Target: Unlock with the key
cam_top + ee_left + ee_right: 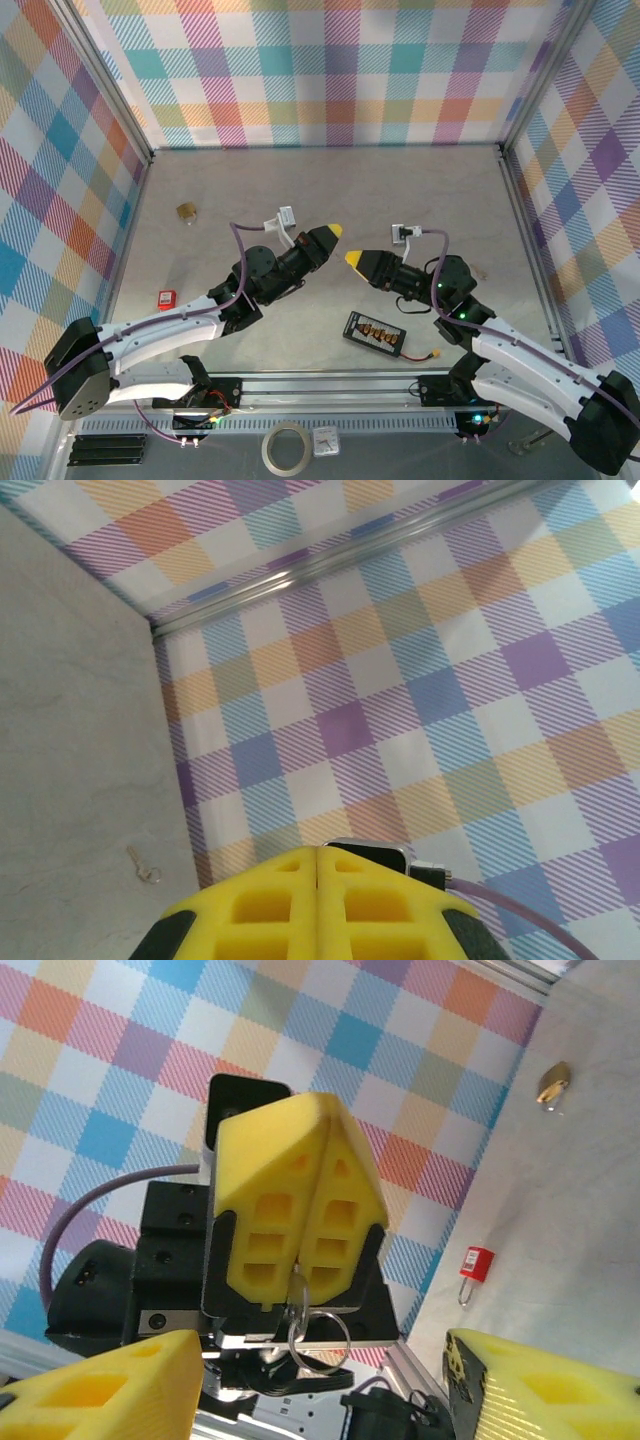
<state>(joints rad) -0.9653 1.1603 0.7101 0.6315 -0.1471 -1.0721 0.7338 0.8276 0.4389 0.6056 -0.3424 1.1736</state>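
Plaid-walled cell, pale grey tabletop (330, 190). Pinched small silver ringed key (297, 1282) midair in shut left jaws; faced it with right jaws apart. Likely risked dropping it at handover: shallow grip.

One brass padlock (186, 211), one red padlock (166, 298) — one ringed key (297, 1282), one loose key (143, 865).

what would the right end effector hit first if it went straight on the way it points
Probably the left end effector, shut on the key, directly ahead; depth is hard to judge.
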